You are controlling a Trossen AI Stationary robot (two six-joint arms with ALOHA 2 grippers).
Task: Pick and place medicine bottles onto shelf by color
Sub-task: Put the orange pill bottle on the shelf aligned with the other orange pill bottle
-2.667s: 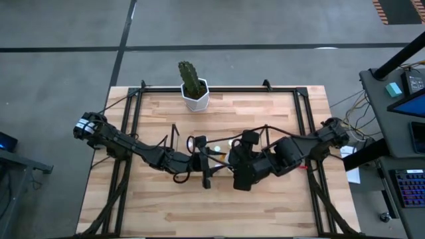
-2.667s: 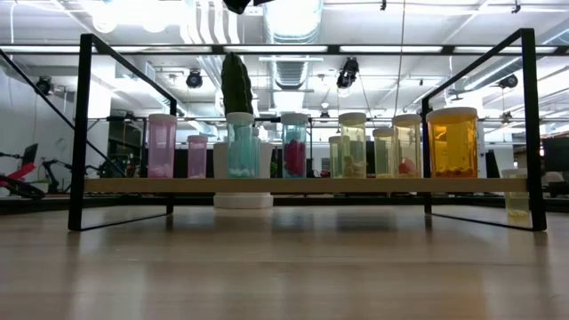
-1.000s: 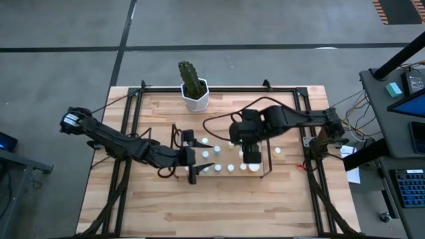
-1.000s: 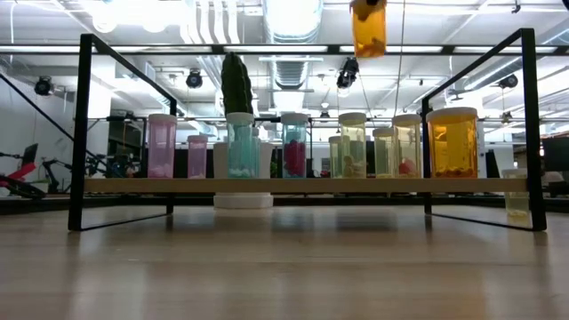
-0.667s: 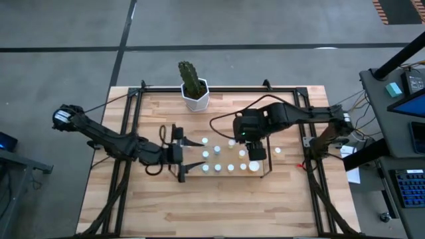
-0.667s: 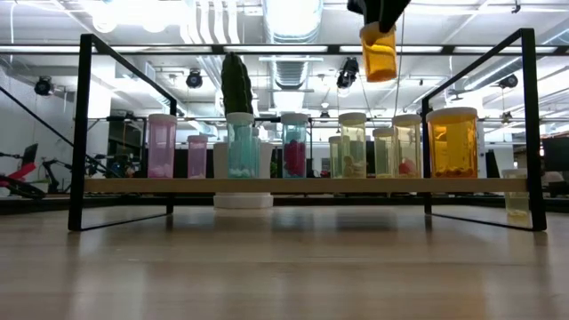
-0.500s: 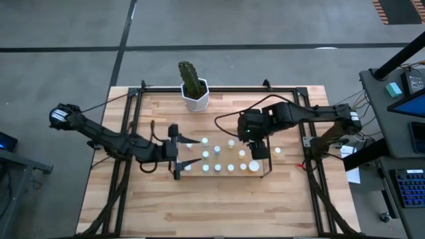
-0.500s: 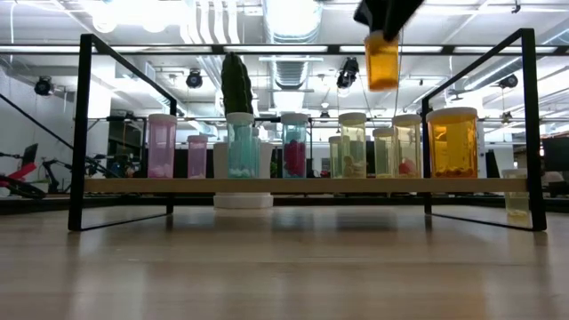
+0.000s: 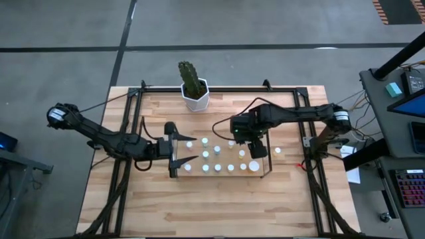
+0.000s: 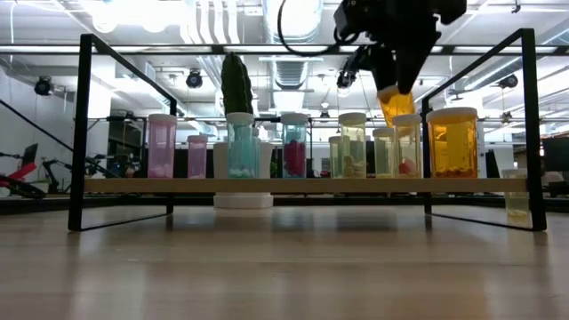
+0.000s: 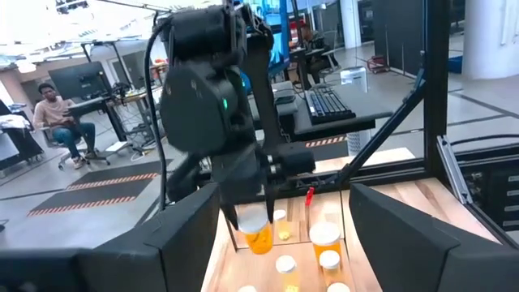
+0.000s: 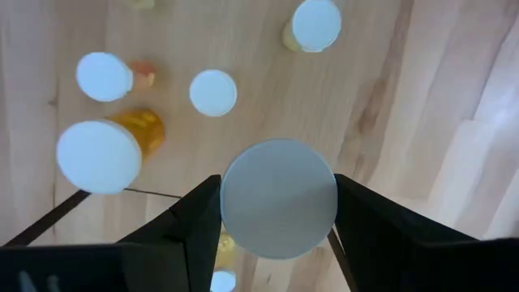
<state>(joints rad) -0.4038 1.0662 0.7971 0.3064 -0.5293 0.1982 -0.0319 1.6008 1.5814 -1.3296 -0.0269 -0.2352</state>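
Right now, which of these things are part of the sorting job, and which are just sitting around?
Part of the job:
- medicine bottles on the shelf
- orange bottle held by the right gripper
- left gripper, open, waiting beside the shelf

Just there:
- cactus pot
- black table frame

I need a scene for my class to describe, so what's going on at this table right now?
The right end effector holds an orange bottle by its white cap, just above the right end of the shelf, where other bottles already stand in a row. The left end effector waits open near the shelf's left end. A potted cactus stands behind.
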